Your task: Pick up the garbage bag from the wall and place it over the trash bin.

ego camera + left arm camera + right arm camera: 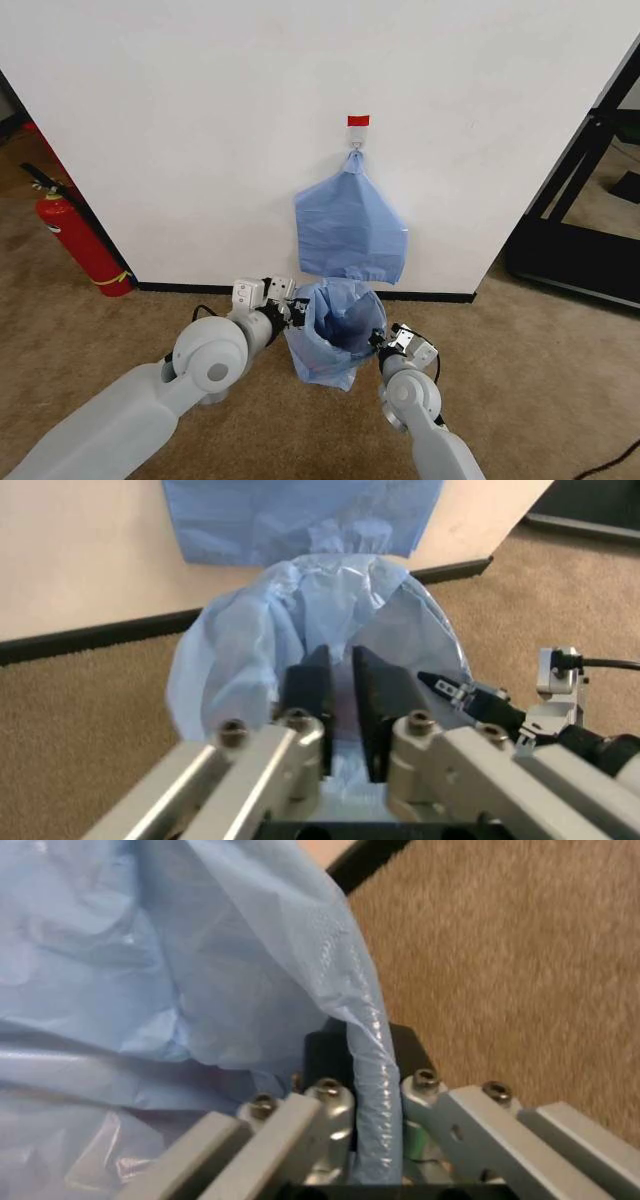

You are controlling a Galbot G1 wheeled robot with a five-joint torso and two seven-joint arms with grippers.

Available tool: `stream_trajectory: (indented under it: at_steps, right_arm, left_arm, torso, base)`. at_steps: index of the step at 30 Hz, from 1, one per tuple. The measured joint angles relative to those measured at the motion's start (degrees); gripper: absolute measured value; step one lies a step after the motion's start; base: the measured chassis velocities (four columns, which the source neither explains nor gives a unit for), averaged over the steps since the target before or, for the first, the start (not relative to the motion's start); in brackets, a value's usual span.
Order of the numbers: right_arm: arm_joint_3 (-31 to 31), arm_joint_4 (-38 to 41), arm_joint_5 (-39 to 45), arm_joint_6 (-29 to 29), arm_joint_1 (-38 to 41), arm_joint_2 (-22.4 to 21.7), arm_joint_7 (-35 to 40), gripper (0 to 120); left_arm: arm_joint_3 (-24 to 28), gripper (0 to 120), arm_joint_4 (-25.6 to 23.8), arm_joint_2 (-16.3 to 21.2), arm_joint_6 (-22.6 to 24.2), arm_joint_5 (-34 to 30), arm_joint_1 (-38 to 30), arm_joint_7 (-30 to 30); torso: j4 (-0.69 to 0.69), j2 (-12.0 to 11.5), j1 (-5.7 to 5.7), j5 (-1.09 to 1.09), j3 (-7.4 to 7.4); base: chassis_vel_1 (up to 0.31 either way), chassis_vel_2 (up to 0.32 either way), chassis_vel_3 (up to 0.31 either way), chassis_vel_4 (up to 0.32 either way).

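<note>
Right gripper pinching garbage bag [335, 340]

- Legible text, brands, numbers: none in any view.
- Red-and-white hook tag [358, 121], upper centre of the head view, on the wall [200, 120]: blank, no lettering discernible.
- Fire extinguisher [80, 243], left edge: label not readable.

Even, soft indoor light brightens the wall [200, 120]; faint shadows lie under the hanging bag [350, 232]. Both wrist views are slightly blurred, the carpet [500, 952] softest.
</note>
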Motion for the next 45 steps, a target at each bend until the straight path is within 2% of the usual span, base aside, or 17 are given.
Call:
stream_trajectory:
  at_steps: [6, 7, 13, 16, 17, 20, 24, 29, 33, 35, 37, 38, 39, 41, 42, 44, 45]
  right_arm:
    - [-0.04, 2.48, 0.75, -0.27, -1.02, -0.54, 0.86, 26]
    - [-0.07, 4.14, 1.06, -0.35, -1.45, -1.07, 1.22, 37]
    - [0.01, 7.40, 2.11, -0.35, -2.41, -2.27, 1.04, 55]
    - [0.03, 9.97, 2.28, -0.10, -3.56, -3.48, -0.48, 70]
    - [0.03, 9.97, 2.28, -0.10, -3.56, -3.48, -0.48, 70]
    - [-0.13, 12.26, 1.15, 1.10, -4.79, -4.69, -2.83, 84]
    - [-0.25, 12.53, -2.34, 4.86, -6.39, -6.37, -9.33, 98]
    - [-0.29, 10.99, -9.75, 11.15, -7.69, -7.82, -17.82, 100]
    - [0.53, 11.18, -17.75, 17.16, -9.35, -8.40, -20.94, 100]
    - [2.93, 13.29, -29.96, 23.36, -13.03, -9.51, -22.40, 100]
    - [5.45, 15.06, -36.92, 26.57, -16.04, -10.18, -22.50, 100]
    - [6.12, 15.59, -38.24, 27.28, -16.85, -10.31, -22.49, 100]
    - [8.03, 17.16, -41.13, 29.03, -19.43, -10.58, -22.33, 100]
    - [8.03, 17.16, -41.13, 29.03, -19.43, -10.58, -22.33, 100]
    - [10.20, 19.13, -42.98, 30.55, -22.73, -10.54, -21.83, 100]
    - [12.04, 21.04, -43.81, 31.33, -25.37, -10.10, -21.09, 100]
    - [13.63, 23.10, -44.13, 31.98, -28.36, -9.40, -20.62, 100]
  left_arm:
    - [-0.23, 36, -0.15, -0.59, 0.42, 0.00, 1.13, -0.37]
    - [-0.49, 48, -0.38, -0.65, 0.50, 0.00, 1.75, -0.53]
    - [-1.10, 66, -1.09, -0.55, 0.66, 0.02, 2.70, -0.57]
    - [-1.77, 79, -1.58, -0.54, 0.69, 0.32, 3.85, -0.60]
    - [-1.77, 79, -1.58, -0.54, 0.69, 0.32, 3.85, -0.60]
    - [-2.39, 94, -2.29, -0.38, 0.71, 0.61, 5.07, -0.60]
    - [-3.07, 100, -2.95, -0.30, 0.71, 1.43, 6.78, -0.48]
    - [-4.07, 100, -4.24, -0.59, 0.35, 2.41, 8.53, -0.06]
    - [-5.15, 100, -4.41, -0.89, -1.71, 6.35, 10.35, 3.18]
    - [-7.95, 100, -3.38, -2.11, -9.19, 13.06, 15.04, 9.14]
    - [-10.44, 100, -2.60, -3.65, -14.50, 15.72, 18.98, 11.91]
    - [-11.27, 100, -2.38, -4.19, -16.43, 16.67, 20.43, 12.82]
    - [-13.45, 100, -1.73, -5.39, -21.00, 19.91, 23.90, 15.11]
    - [-13.45, 100, -1.73, -5.39, -21.00, 19.91, 23.90, 15.11]
    - [-15.90, 100, -0.90, -6.52, -25.90, 24.31, 27.33, 17.66]
    - [-18.42, 100, 0.06, -7.59, -30.99, 29.57, 30.56, 20.24]
    - [-21.03, 100, 0.83, -8.55, -36.02, 34.50, 33.31, 22.71]
  torso:
    - [0.01, -0.01, 0.01, -0.01, 0.01]
    - [0.01, -0.01, 0.01, -0.01, 0.01]
    - [0.00, -0.01, 0.01, -0.02, 0.00]
    - [0.00, -0.01, 0.01, -0.02, 0.00]
    - [0.00, -0.01, 0.01, -0.02, 0.00]
    - [0.00, -0.01, 0.01, -0.02, 0.00]
    - [-0.01, -0.01, 0.01, -0.02, -0.01]
    - [0.00, -0.01, 0.01, -0.02, -0.01]
    - [0.00, -0.01, 0.01, 0.00, -0.01]
    - [-0.01, -0.01, 0.01, -0.01, -0.01]
    - [-0.02, -0.01, 0.01, -0.01, -0.01]
    - [-0.02, -0.01, 0.01, -0.02, -0.01]
    - [-0.01, -0.01, 0.00, -0.04, -0.01]
    - [-0.01, -0.01, 0.00, -0.04, -0.01]
    - [0.00, -0.01, 0.00, -0.01, -0.02]
    - [0.00, -0.01, 0.00, -0.03, -0.01]
    - [0.00, -0.01, 0.00, -0.03, -0.01]
  base:
    - [0.000, 0.000, 0.000, 0.000]
    - [0.000, 0.000, 0.000, 0.000]
    - [0.000, 0.000, 0.000, 0.000]
    - [0.000, 0.000, 0.000, 0.000]
    - [0.000, 0.000, 0.000, 0.000]
    - [0.000, 0.000, 0.000, 0.000]
    - [0.000, 0.000, 0.000, 0.000]
    - [0.000, 0.000, 0.000, 0.000]
    - [0.000, 0.000, 0.000, 0.000]
    - [0.000, 0.000, 0.000, 0.000]
    - [0.000, 0.000, 0.000, 0.000]
    - [0.000, 0.000, 0.000, 0.000]
    - [0.000, 0.000, 0.000, 0.000]
    - [0.000, 0.000, 0.000, 0.000]
    - [0.000, 0.000, 0.000, 0.000]
    - [0.000, 0.000, 0.000, 0.000]
    - [0.000, 0.000, 0.000, 0.000]
